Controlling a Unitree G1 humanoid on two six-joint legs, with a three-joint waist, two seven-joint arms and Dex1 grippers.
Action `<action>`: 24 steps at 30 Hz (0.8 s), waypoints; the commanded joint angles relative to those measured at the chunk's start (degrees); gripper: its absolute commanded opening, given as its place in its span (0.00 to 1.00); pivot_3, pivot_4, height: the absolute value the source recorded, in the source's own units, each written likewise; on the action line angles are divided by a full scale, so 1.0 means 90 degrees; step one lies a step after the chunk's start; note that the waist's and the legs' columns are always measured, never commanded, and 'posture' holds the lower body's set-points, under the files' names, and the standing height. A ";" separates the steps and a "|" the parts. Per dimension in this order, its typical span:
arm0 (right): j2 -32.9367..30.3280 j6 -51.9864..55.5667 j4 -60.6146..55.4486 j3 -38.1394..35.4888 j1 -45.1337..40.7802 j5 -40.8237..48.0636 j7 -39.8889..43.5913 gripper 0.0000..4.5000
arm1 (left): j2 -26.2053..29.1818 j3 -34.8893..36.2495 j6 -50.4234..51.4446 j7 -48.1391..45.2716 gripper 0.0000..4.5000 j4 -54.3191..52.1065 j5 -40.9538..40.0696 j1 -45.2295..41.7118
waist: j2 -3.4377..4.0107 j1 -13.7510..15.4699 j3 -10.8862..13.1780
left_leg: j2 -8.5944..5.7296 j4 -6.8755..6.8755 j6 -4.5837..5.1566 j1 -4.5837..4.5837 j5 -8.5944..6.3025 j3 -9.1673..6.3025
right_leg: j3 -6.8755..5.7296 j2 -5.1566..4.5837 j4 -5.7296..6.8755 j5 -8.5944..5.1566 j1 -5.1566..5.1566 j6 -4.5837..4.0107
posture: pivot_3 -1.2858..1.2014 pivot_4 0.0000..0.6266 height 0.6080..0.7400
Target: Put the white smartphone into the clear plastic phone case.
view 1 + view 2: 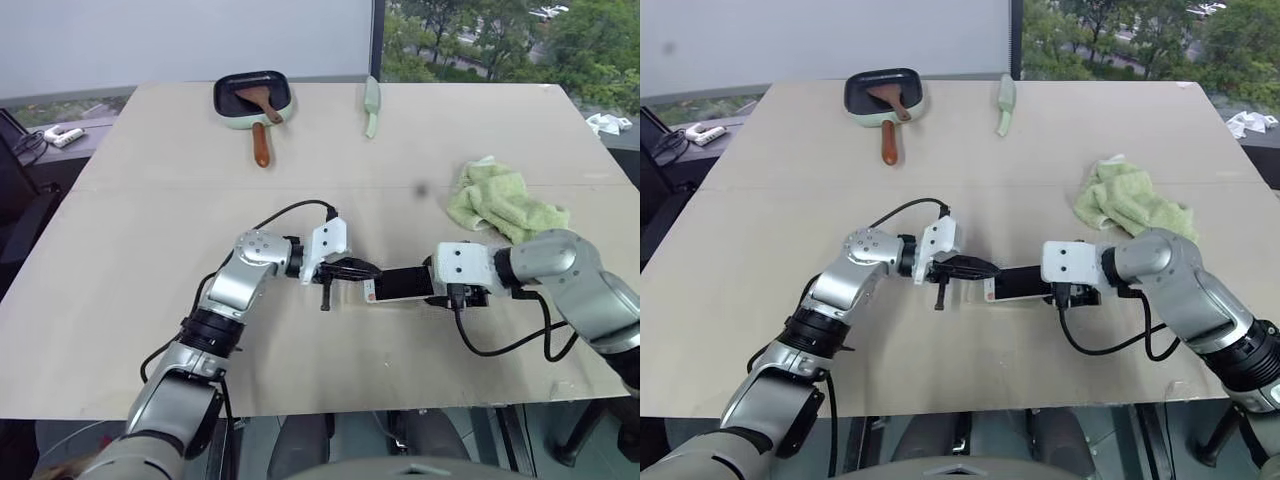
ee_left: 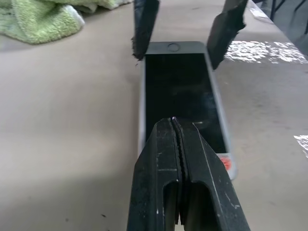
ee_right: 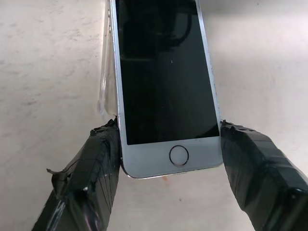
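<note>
**White smartphone held by the right gripper at the table's middle**

White smartphone (image 3: 166, 82) lies screen-up near the middle of the table (image 1: 150, 200), its home-button end clamped between the 2 black fingers of the right gripper (image 3: 171, 163), which press on its long edges. The clear plastic phone case (image 3: 107, 72) shows as a faint transparent rim along 1 long side of the phone (how far the phone sits in it cannot be told). The left gripper (image 2: 179, 139) has its fingers pressed tight together, tips over the phone's other end near the reddish mark. A green towel (image 1: 505, 205) lies near the right arm; a frying pan (image 1: 252, 98) with a spatula sits at the far edge.
</note>
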 commanded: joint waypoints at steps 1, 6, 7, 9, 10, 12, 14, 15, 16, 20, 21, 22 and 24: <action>-0.0043 0.0300 -0.0291 0.0024 -0.0027 -0.0195 -0.0155 0.61 | 0.0118 -0.0040 -0.0027 -0.0005 0.00 -0.0233 0.0064 0.0029 | 0.0000 0.0003 0.0000 | 0.0000 0.0000 0.0000 0.0000 0.0000 0.0000 | -0.0001 0.0000 0.0000 0.0000 0.0000 0.0000 | 0.52 0.24 1.00; 0.0012 0.0683 -0.0518 0.0137 -0.0016 -0.0239 -0.0277 0.61 | 0.0149 -0.0095 -0.0050 -0.0012 0.00 -0.0173 0.0148 0.0076 | 0.0000 -0.0005 0.0000 | 0.0000 0.0000 0.0000 0.0001 0.0000 0.0000 | 0.0000 0.0001 0.0001 0.0000 0.0000 0.0000 | 0.52 0.24 1.00; 0.0015 0.0747 -0.0570 0.0159 -0.0010 -0.0234 -0.0286 0.61 | 0.0147 -0.0111 -0.0027 -0.0019 0.00 -0.0185 0.0151 0.0084 | 0.0000 -0.0005 0.0000 | 0.0000 0.0000 0.0000 0.0001 0.0000 0.0000 | 0.0000 0.0001 0.0001 0.0000 0.0000 0.0000 | 0.52 0.24 1.00; 0.0004 0.0838 -0.0676 0.0210 0.0000 -0.0231 -0.0285 0.61 | 0.0134 -0.0139 -0.0004 -0.0010 0.00 -0.0199 0.0159 0.0095 | 0.0000 -0.0005 0.0000 | 0.0000 0.0000 0.0000 0.0000 0.0000 0.0000 | 0.0000 0.0001 0.0000 0.0000 0.0000 0.0000 | 0.52 0.24 1.00; -0.0006 0.0865 -0.0716 0.0235 0.0000 -0.0234 -0.0285 0.61 | 0.0127 -0.0145 -0.0004 0.0000 0.00 -0.0200 0.0163 0.0097 | 0.0000 -0.0006 0.0000 | 0.0000 0.0000 0.0000 0.0000 0.0000 0.0000 | 0.0000 0.0001 0.0000 0.0000 0.0000 0.0000 | 0.52 0.24 1.00; 0.0019 0.0924 -0.0867 0.0269 0.0011 -0.0157 -0.0253 0.61 | 0.0114 -0.0161 -0.0027 0.0025 0.00 -0.0178 0.0185 0.0096 | 0.0000 -0.0007 0.0000 | 0.0000 0.0000 0.0000 0.0000 0.0000 0.0000 | 0.0000 0.0001 0.0000 0.0000 0.0000 0.0000 | 0.52 0.24 1.00; 0.0037 0.1020 -0.1022 0.0302 0.0009 -0.0100 -0.0245 0.61 | 0.0104 -0.0177 -0.0044 0.0045 0.00 -0.0164 0.0207 0.0104 | 0.0000 -0.0008 0.0000 | 0.0000 0.0000 0.0000 0.0001 0.0000 -0.0001 | -0.0001 0.0001 0.0000 0.0000 0.0000 0.0000 | 0.52 0.24 1.00; 0.0035 0.1056 -0.1066 0.0314 0.0001 -0.0082 -0.0245 0.61 | 0.0103 -0.0180 -0.0044 0.0049 0.00 -0.0160 0.0213 0.0105 | 0.0000 -0.0008 0.0000 | 0.0000 0.0000 0.0000 0.0001 0.0000 -0.0002 | -0.0001 0.0001 0.0001 0.0000 0.0000 0.0000 | 0.52 0.24 1.00; 0.0035 0.1099 -0.1106 0.0323 -0.0009 -0.0066 -0.0249 0.61 | 0.0109 -0.0198 -0.0066 0.0052 0.00 -0.0149 0.0242 0.0110 | 0.0000 -0.0008 0.0000 | 0.0000 0.0000 0.0000 0.0000 0.0000 -0.0002 | -0.0001 0.0001 0.0001 0.0000 0.0000 0.0000 | 0.52 0.24 1.00; 0.0095 0.1375 -0.1201 0.0376 -0.0063 -0.0061 -0.0350 0.61 | 0.0107 -0.0249 -0.0073 0.0051 0.00 -0.0185 0.0282 0.0180 | 0.0000 -0.0008 0.0000 | 0.0000 0.0001 0.0000 0.0001 0.0000 -0.0001 | 0.0000 0.0001 0.0001 0.0000 0.0000 0.0000 | 0.52 0.24 1.00; 0.0122 0.1475 -0.1214 0.0409 -0.0083 -0.0083 -0.0399 0.61 | 0.0101 -0.0257 -0.0055 0.0052 0.00 -0.0218 0.0276 0.0199 | 0.0000 -0.0008 0.0000 | 0.0000 0.0001 0.0000 0.0001 0.0000 -0.0001 | 0.0000 0.0001 0.0001 0.0000 0.0000 0.0000 | 0.52 0.24 1.00; 0.0141 0.1570 -0.1225 0.0439 -0.0104 -0.0105 -0.0442 0.61 | 0.0098 -0.0260 -0.0044 0.0052 0.00 -0.0240 0.0271 0.0211 | 0.0000 -0.0008 0.0000 | 0.0000 0.0001 0.0000 0.0001 0.0000 -0.0002 | -0.0001 0.0001 0.0001 0.0000 0.0000 0.0000 | 0.52 0.24 1.00; 0.0158 0.1744 -0.1242 0.0500 -0.0154 -0.0147 -0.0513 0.61 | 0.0097 -0.0261 -0.0030 0.0048 0.00 -0.0259 0.0268 0.0214 | 0.0000 -0.0009 0.0000 | 0.0000 0.0001 0.0000 0.0001 0.0000 -0.0002 | -0.0001 0.0001 0.0002 0.0000 0.0000 0.0000 | 0.52 0.24 1.00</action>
